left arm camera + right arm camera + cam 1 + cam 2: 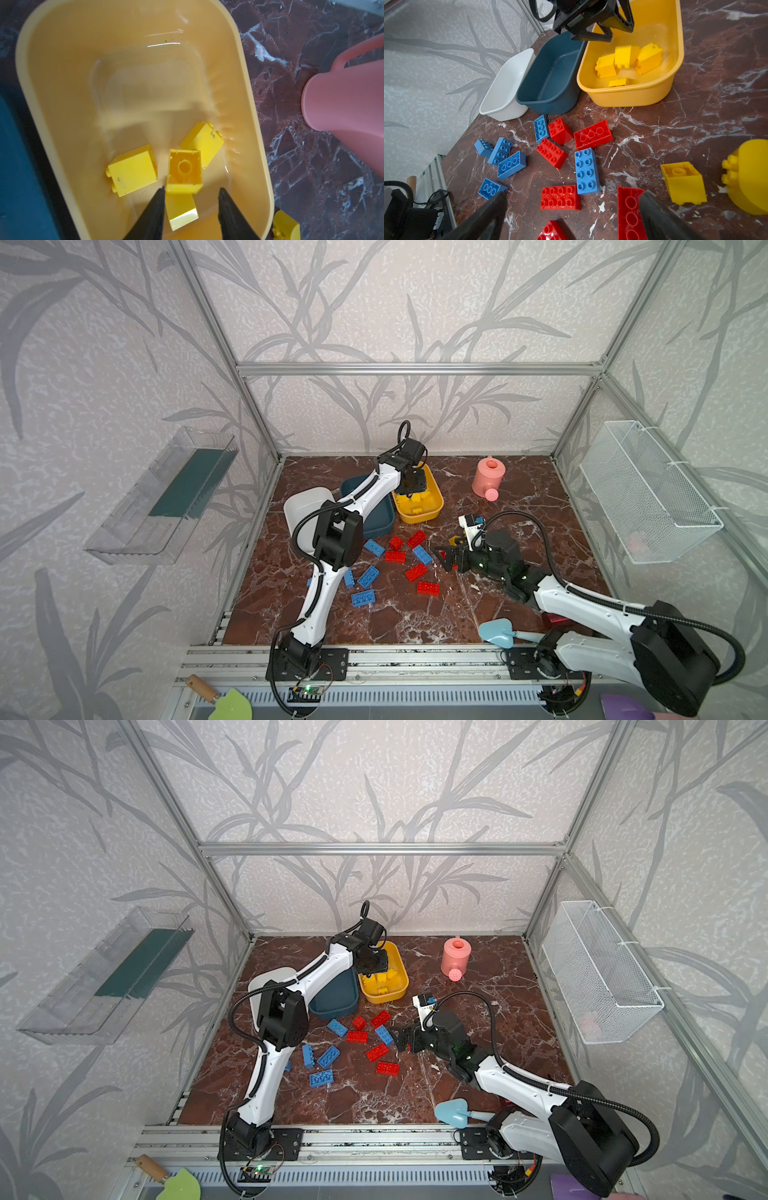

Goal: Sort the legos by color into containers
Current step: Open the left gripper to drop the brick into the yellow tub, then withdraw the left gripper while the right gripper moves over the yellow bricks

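Hovering over the yellow tub [62, 83], the left gripper [192, 187] stands parted and empty, with an upturned yellow brick [184, 172] and three more lying loose just beneath and ahead of its tips. The right gripper [573, 193] is spread wide and holds nothing. A long red brick [630, 214] lies directly below between its jaws, closer to one finger, its long axis running straight ahead along the gripper's reach. The right arm is therefore much the nearer, and closing would likely pinch the short width. No readable writing shows anywhere.
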Controlling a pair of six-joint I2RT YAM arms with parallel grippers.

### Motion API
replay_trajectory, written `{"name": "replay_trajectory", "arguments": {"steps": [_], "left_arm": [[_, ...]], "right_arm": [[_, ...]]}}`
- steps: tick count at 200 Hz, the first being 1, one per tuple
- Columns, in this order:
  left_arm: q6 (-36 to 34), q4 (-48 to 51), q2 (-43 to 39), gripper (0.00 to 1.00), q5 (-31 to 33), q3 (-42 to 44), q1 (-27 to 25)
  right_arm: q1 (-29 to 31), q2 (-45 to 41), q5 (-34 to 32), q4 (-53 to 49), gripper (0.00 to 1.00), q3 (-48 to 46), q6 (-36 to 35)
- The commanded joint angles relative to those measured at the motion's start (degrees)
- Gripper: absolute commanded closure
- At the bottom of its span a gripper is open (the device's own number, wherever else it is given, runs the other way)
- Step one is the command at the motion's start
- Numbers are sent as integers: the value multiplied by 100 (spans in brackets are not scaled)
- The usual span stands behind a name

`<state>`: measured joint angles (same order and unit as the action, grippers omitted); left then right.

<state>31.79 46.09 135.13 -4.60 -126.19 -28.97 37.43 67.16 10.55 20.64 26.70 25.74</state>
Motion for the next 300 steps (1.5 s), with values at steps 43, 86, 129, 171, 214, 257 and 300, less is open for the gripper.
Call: {"name": "replay_trajectory", "arguments": {"steps": [43,86,129,171,214,257,300], "left_arm": [[-170,379,-81,41,139,-294,-22],[-191,106,-944,37,284,357,-23],[-65,-517,-2540,35,493,2097,-22],[-16,-944,-4326,31,764,3989,-22],[141,-1063,-6099,28,1002,5603,-13],[89,-991,-7696,25,1177,6751,-12],[-159,-505,-8732,24,1253,7352,-16]], "right_arm": [[-24,-18,-60,-100,1,37,-15],[-25,-97,-153,-407,1,149,-134],[-259,-97,45,-783,1,285,31],[-394,-257,-70,-1796,1,673,-97],[-461,-432,-445,-2881,1,1003,-286],[-557,-289,-1166,-3981,0,1498,-468],[-695,144,-1490,-4368,8,1777,-586]]}}
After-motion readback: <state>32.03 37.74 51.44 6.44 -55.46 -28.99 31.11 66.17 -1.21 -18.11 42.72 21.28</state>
